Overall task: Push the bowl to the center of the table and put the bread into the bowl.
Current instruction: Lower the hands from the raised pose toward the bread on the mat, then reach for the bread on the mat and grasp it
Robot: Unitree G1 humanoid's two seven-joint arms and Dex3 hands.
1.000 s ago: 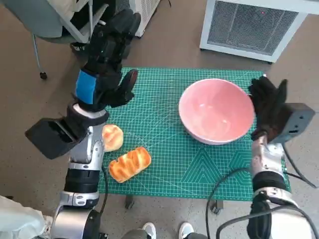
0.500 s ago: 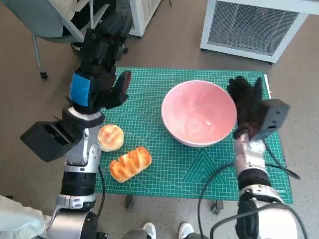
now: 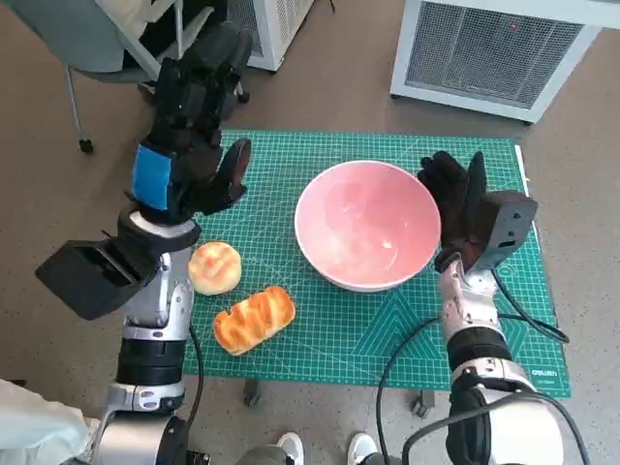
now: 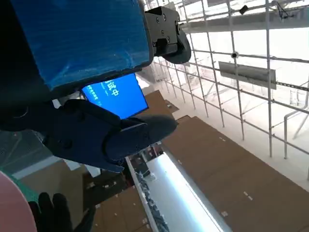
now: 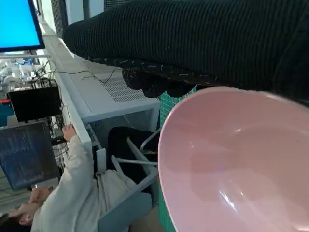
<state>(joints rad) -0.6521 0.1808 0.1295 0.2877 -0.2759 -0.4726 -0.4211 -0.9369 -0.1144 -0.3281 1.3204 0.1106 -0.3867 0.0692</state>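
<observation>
One pink bowl (image 3: 367,225) sat mid-mat on the one green cutting mat (image 3: 291,174), two breads lay near-left, a round bun (image 3: 214,267) and a ridged loaf (image 3: 253,319), plus two white grilled units far: one (image 3: 505,53) right, one (image 3: 276,21) left.

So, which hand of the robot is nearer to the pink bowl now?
The right hand. It is against the rim of the pink bowl on the robot's right side. The left hand is raised above the mat's far left part, apart from the bowl.
</observation>
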